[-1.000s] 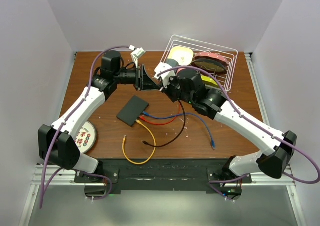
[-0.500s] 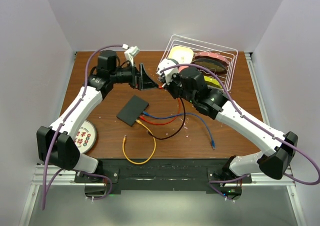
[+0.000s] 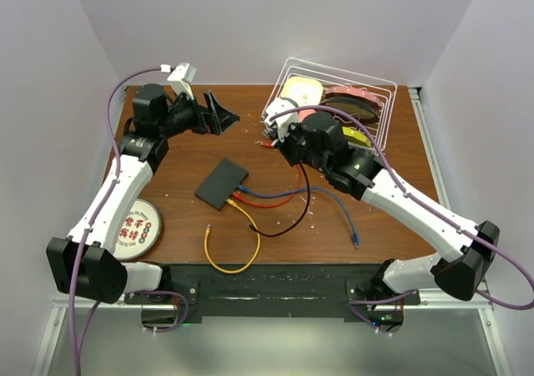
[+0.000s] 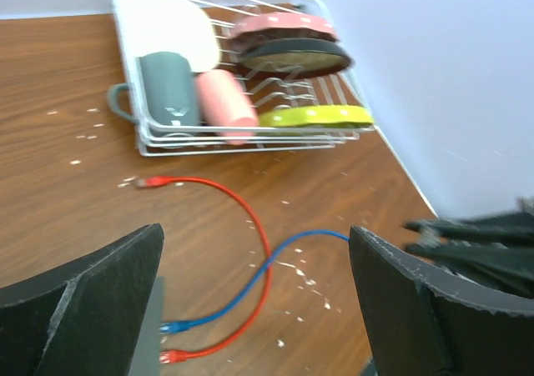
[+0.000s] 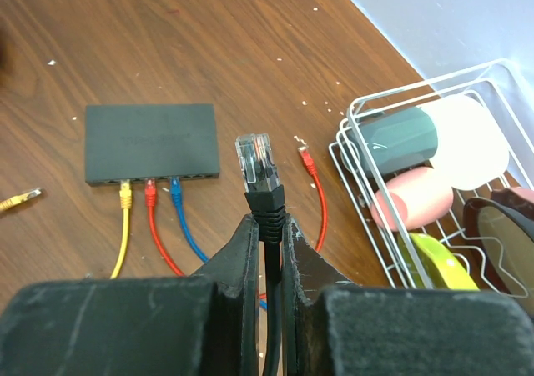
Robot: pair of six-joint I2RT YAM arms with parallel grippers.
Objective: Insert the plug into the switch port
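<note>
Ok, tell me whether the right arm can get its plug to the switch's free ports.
Probably yes: the right gripper holds the black plug, sockets on the switch beside the blue cable look free, and nothing stands between.

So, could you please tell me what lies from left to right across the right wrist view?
A loose yellow cable plug, flat matte-black switch, clear plug on black cable, loose red cable plug, white wire dish basket.

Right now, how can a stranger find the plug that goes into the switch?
Beside the white wire dish basket at the table's far right is the right claw. It pinches a black cable with a clear plug, held aloft. The other cables are red, blue or yellow and lie on the table.
</note>
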